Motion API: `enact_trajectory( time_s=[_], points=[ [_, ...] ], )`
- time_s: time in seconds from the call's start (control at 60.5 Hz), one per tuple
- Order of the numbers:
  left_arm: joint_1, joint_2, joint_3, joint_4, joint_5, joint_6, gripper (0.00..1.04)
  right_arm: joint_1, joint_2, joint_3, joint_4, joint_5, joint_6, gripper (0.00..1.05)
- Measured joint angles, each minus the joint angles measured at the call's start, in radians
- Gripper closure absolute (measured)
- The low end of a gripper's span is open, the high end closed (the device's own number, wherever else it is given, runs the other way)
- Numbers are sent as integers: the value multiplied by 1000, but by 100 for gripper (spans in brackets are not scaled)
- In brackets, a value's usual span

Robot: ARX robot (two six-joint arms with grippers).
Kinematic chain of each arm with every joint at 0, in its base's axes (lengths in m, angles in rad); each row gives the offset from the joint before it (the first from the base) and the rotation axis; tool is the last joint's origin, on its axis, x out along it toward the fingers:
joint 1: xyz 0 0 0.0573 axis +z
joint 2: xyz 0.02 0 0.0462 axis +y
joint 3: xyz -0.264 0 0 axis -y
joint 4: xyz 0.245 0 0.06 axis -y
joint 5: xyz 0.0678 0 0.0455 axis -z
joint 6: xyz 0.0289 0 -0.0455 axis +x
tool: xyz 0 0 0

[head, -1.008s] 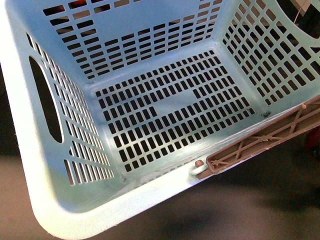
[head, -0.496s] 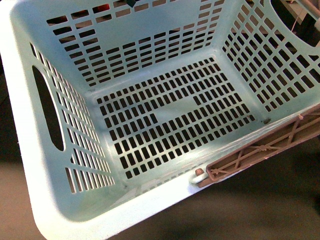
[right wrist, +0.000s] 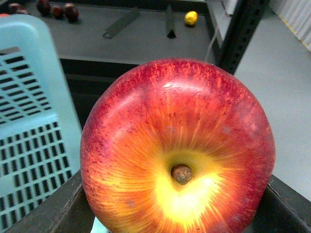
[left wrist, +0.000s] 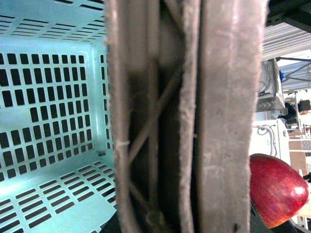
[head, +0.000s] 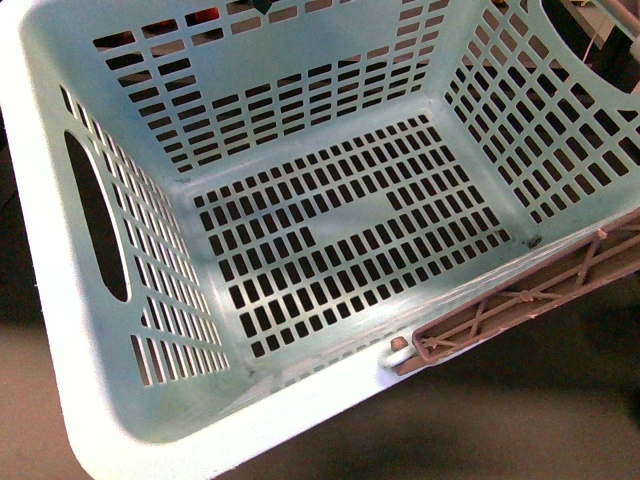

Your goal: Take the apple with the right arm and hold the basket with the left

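Change: the basket moved a little in my front view a second ago and has held dead steady for the last half-second. I read that as the hold settling.
Apple: the apple fills my right wrist view, stem dimple towards the lens. It is up off any surface, just outside the basket wall.
Right gripper: the right gripper is clamped on the apple, with dark fingers showing on either side of it.
Handle: the lattice handle is hard up against the left wrist camera, with the apple peeking past it.
Left gripper: hidden behind the handle, so I can't tell whether it is closed.
Basket contents: nothing in it, slotted floor bare.
Beyond: a lemon and dark fruits on the desk, well apart.
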Motion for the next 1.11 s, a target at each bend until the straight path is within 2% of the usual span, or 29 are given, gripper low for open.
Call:
enact_trajectory(
  time_s=[0.248, 0.578, 0.628, 0.71, 0.743, 0.942, 1.074, 1.107],
  points=[
    [0, 0, 0, 0, 0, 0, 90, 178, 72, -41, 59, 91, 2, 32],
    [0, 0, 0, 0, 0, 0, 90, 253, 122, -42, 70, 100, 19, 32],
    [0, 0, 0, 0, 0, 0, 90, 259, 124, -42, 72, 105, 20, 26],
    [0, 0, 0, 0, 0, 0, 90, 261, 119, -42, 72, 125, 26, 10],
    [0, 0, 0, 0, -1, 0, 90, 259, 109, -44, 72, 130, 32, 7],
    [0, 5, 0, -2, 2, 3, 90, 210, -3, -71, 48, 133, 69, 9],
    [0, 6, 2, -4, -6, 8, 90, 133, -130, -98, -1, 122, 107, 9],
    [0, 6, 2, -4, -10, 12, 90, 89, -189, -114, -27, 108, 123, 9]
  ],
)
